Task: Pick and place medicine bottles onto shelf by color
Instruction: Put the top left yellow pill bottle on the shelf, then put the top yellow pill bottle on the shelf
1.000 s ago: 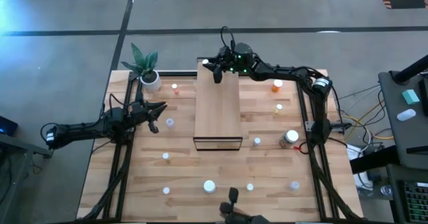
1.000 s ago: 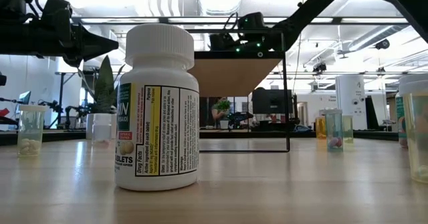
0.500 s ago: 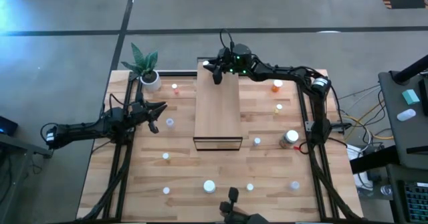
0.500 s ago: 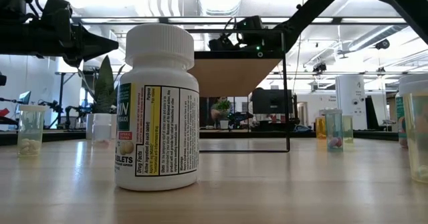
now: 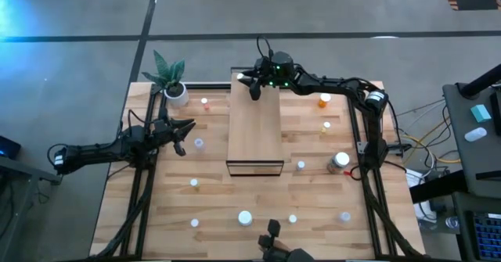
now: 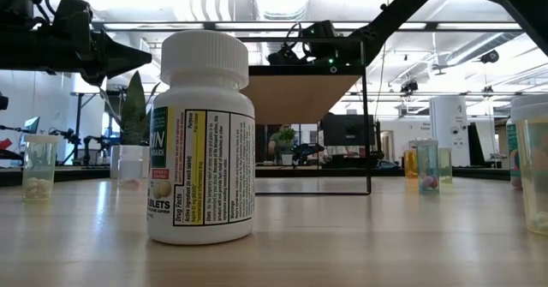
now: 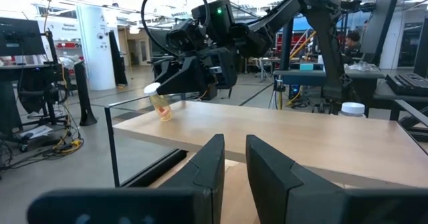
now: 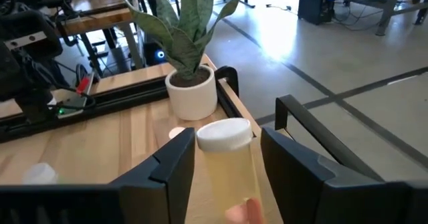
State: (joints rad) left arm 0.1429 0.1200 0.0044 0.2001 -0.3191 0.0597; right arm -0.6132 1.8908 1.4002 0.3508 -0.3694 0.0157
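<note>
My right gripper (image 5: 252,84) hovers over the far end of the shelf (image 5: 254,129), a long wood-topped stand with black edges. It is shut on a clear yellowish medicine bottle (image 8: 224,167) with a white cap (image 8: 224,135). The left wrist view shows this bottle (image 7: 160,107) tilted at the shelf's far corner. My left gripper (image 5: 185,135) waits above the table's left side, touching nothing. Its fingers (image 7: 235,150) stand close together with only a slit between them. Other bottles stand on the table around the shelf. My right gripper pinches the bottle's body (image 8: 221,177) below the cap, one finger (image 8: 175,167) on each side. The bottle stands across the fingers, cap up. It is tilted, cap toward the table's far left. Its lower end (image 7: 164,116) is at the shelf top; whether it rests there, I cannot tell.
A potted plant (image 5: 172,82) stands at the far left corner. An orange bottle (image 5: 324,100) and a wide jar (image 5: 340,162) stand right of the shelf. White-capped bottles (image 5: 199,143) (image 5: 245,217) stand left of it and near it. A large white labelled bottle (image 6: 203,141) stands at the near edge.
My right gripper, still shut on the bottle, has shifted slightly over the shelf's far end.
</note>
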